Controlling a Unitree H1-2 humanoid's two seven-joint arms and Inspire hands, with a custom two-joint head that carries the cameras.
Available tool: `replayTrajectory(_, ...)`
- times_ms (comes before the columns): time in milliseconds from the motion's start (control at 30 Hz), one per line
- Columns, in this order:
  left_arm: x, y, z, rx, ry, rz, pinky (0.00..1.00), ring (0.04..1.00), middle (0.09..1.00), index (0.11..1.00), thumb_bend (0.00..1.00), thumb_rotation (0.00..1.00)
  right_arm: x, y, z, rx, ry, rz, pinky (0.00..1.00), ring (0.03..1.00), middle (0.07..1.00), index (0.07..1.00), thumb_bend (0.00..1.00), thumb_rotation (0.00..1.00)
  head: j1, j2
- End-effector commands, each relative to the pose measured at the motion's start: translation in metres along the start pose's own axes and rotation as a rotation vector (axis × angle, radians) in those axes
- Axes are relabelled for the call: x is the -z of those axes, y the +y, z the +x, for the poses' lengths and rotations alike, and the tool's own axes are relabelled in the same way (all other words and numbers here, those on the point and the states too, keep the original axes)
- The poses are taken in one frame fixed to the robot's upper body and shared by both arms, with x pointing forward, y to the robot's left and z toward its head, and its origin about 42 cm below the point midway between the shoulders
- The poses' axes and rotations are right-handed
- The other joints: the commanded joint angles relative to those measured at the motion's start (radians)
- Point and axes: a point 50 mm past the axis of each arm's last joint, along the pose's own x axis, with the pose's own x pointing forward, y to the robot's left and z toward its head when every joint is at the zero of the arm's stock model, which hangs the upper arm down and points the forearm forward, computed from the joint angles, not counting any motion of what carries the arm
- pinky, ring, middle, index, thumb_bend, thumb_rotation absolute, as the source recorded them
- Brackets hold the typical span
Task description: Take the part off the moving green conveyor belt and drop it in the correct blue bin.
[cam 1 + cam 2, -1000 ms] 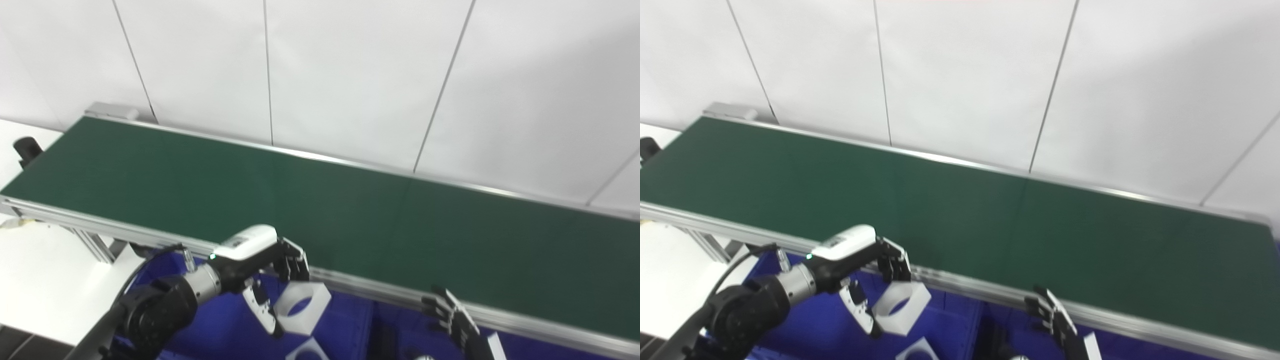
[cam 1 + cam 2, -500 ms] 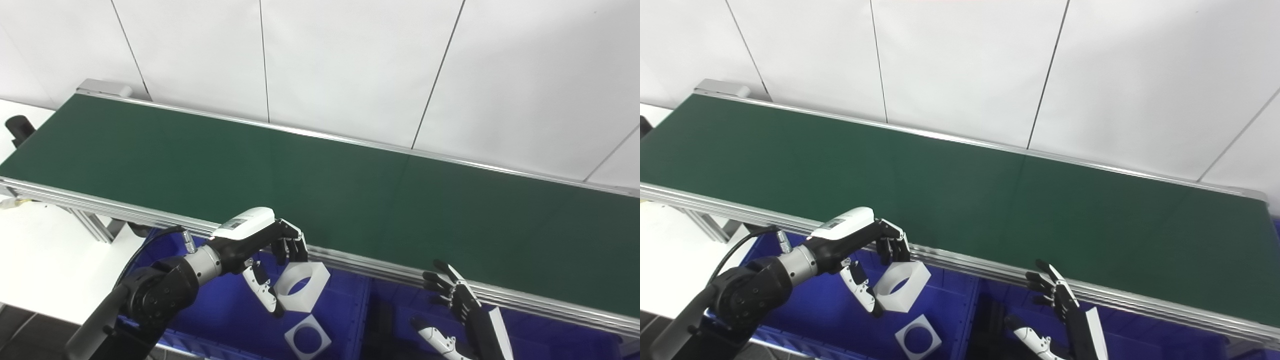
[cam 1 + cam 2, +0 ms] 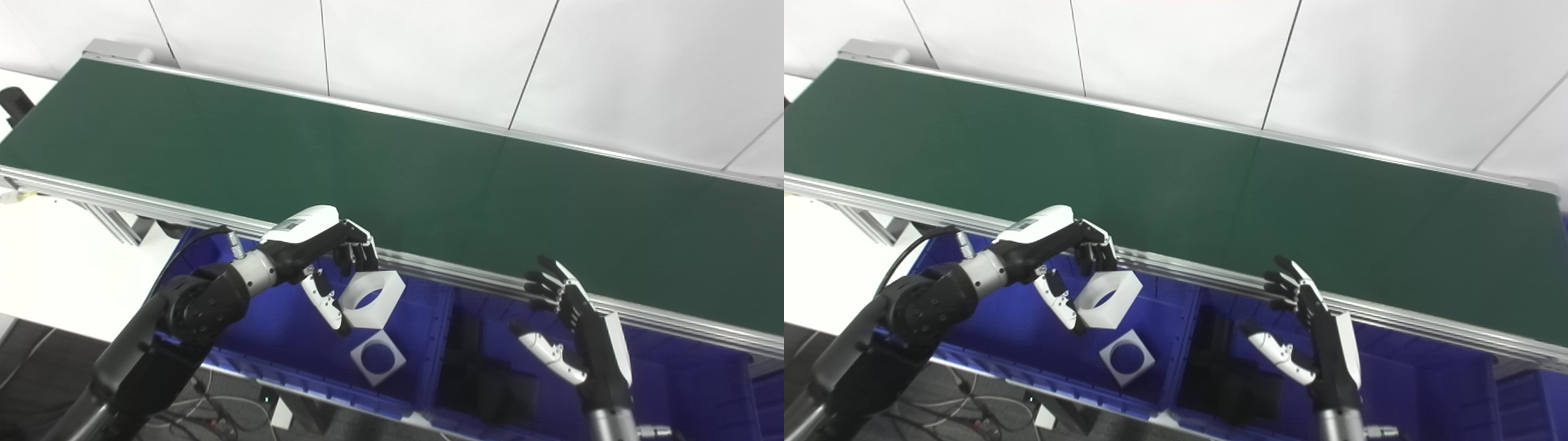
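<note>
The camera dips; the left hand [image 3: 334,260] still grips the white square part with a round hole [image 3: 372,292] over the left blue bin [image 3: 269,343], above an identical piece [image 3: 378,357]. Release looks due. Right hand [image 3: 566,318] stays spread, holding nothing

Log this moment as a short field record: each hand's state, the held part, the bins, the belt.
left hand: shut on white square part with round hole, held above the left blue bin
right hand: open, fingers spread, holding nothing, over the right blue bin
second white part: same shape, lying flat in the left blue bin, below the held one
green conveyor belt: no part visible on it
stage: part off the belt, not yet released
</note>
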Motion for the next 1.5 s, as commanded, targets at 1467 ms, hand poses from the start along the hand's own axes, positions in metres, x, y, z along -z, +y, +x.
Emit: replayTrajectory(1467, 0.022, -0.026, 0.057, 0.134, 0.029, 0.096, 0.59, 0.526, 0.486, 0.494, 0.53, 0.0, -0.012, -0.003, 0.004, 0.015, -0.043, 0.0, 0.65, 0.742, 0.778, 0.881, 0.65, 0.52, -0.007, -0.008)
